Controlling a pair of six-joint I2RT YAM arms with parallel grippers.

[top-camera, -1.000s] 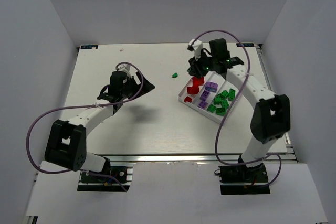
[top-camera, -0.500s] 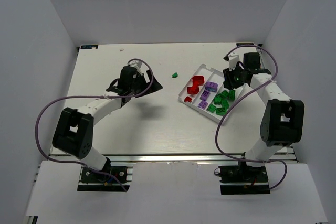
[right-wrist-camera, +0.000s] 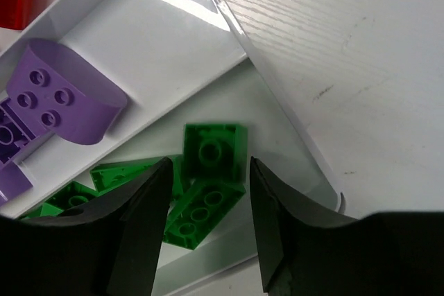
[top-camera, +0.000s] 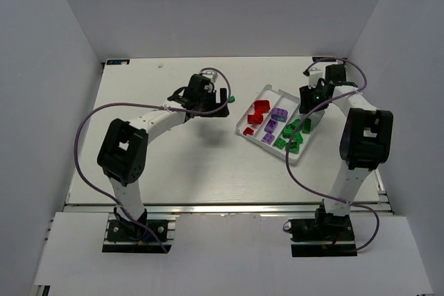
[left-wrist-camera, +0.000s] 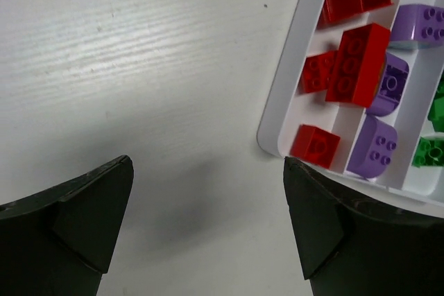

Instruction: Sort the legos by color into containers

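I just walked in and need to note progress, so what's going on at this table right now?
Legos are being sorted by color into a white tray. Red legos, purple legos and green legos already lie in separate compartments. One loose green lego lies on the table, outside the tray. The left gripper is open and empty, hovering short of it. The right gripper hangs open above the green compartment, holding nothing.
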